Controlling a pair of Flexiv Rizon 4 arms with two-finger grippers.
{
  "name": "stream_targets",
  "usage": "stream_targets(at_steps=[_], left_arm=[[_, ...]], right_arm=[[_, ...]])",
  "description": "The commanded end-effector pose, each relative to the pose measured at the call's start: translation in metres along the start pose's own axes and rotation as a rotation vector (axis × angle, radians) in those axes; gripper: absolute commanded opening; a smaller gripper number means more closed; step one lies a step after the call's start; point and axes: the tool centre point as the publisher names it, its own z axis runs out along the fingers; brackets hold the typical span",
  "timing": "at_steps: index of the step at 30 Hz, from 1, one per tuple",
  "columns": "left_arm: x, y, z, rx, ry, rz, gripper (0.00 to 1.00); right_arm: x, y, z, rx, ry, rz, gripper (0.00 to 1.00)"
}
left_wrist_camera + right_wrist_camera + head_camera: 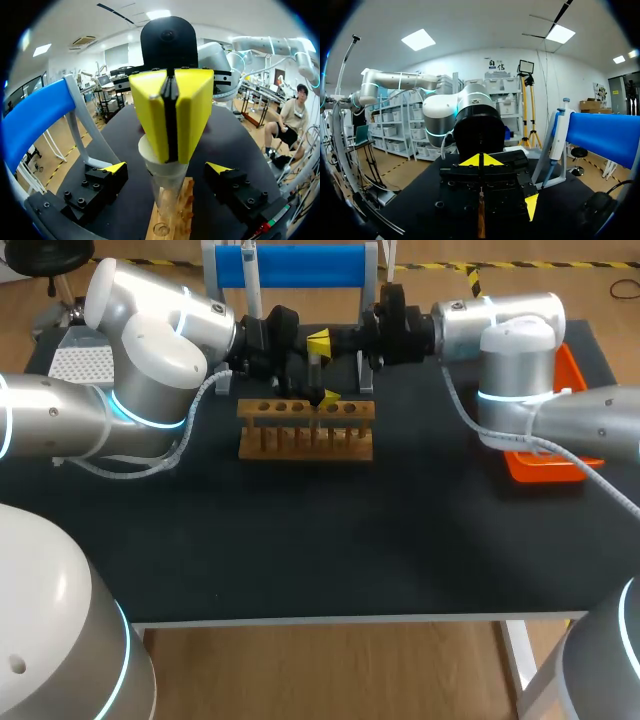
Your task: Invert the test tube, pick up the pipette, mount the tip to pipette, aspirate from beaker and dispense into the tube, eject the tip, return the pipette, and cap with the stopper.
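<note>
tube: upright, top centre in the head view, with its lower end down at a hole of the rack on the dark tabletop. Can't tell if that end is in the hole or just over it.
right end effector: yellow fingers squeezed almost together, pressing on the tube's top end.
left end effector: spread wide, one yellow tip on each side of the tube, touching nothing. It's pretty much nose to nose with the right one.
pipette: hanging on its blue stand at the back, well apart from both end effectors.
step (my guess): the capping bit, and it looks like the stopper is being pressed in.
risk 1: slick glass pressed by closed fingertips right at its end. Any swing could make them slip or tilt the tube.
risk 2: if the right one pushes crooked, the left one has no grip to steady the tube.
risk 3: the two end effectors are really close, so moving here could knock fingers together.
risk 4: pull the tube off-vertical and its lower end could catch the hole's edge and crack.
</note>
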Motion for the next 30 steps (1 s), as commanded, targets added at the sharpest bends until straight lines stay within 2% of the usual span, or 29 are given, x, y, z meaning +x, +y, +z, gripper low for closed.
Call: stream_targets(at_steps=[1, 12, 24, 28, 29, 30], left_arm=[[0.0, 0.0, 0.0, -0.001, 0.002, 0.0, 1.0], [0.0, 0.0, 0.0, -0.001, 0.002, 0.0, 1.0], [0.0, 0.0, 0.0, -0.001, 0.002, 0.0, 1.0], [0.0, 0.0, 0.0, -0.001, 0.002, 0.0, 1.0], [0.0, 0.0, 0.0, -0.001, 0.002, 0.0, 1.0], [0.0, 0.0, 0.0, -0.001, 0.002, 0.0, 1.0]], right_arm=[[-0.005, -0.012, 0.0, 0.006, 0.013, 0.011, 0.0], [-0.004, -0.022, -0.002, 0.029, 0.002, 0.029, 0.0], [-0.006, 0.012, -0.008, -0.075, -0.026, -0.05, 0.0], [-0.005, 0.019, -0.016, -0.086, -0.043, -0.07, 0.0], [-0.004, 0.02, -0.019, -0.082, -0.05, -0.075, 0.12], [-0.004, 0.021, -0.022, -0.075, -0.06, -0.079, 0.31]])
